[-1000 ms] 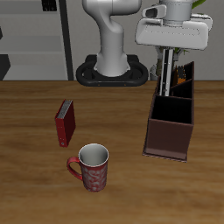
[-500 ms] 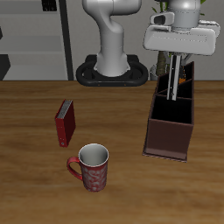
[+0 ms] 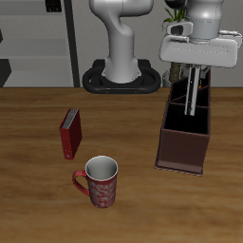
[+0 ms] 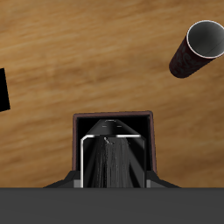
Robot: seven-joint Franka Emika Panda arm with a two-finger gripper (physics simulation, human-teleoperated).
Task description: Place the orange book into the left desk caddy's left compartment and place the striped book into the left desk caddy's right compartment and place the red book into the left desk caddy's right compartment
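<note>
My gripper (image 3: 193, 70) hangs over the left desk caddy (image 3: 182, 150), shut on the striped book (image 3: 193, 95), which hangs upright below it. The book's lower end reaches down between the caddy's walls, just in front of the taller slanted end. In the wrist view the striped book (image 4: 109, 162) points down into one open compartment, framed by the caddy's rim (image 4: 109, 115). Whether it touches the floor I cannot tell. The red book (image 3: 69, 133) stands on the table well away from the caddy. The orange book is mostly hidden behind the gripper and the striped book.
A red-patterned mug (image 3: 99, 180) stands nearer the table's front edge than the red book and also shows in the wrist view (image 4: 199, 48). A dark flat thing (image 4: 3, 89) is cut off at the wrist view's edge. The robot's base (image 3: 119, 78) stands behind.
The gripper has carried the striped book forward along the caddy, away from the tall end, and a little lower. The bit of orange seen beside it earlier is now mostly covered.
</note>
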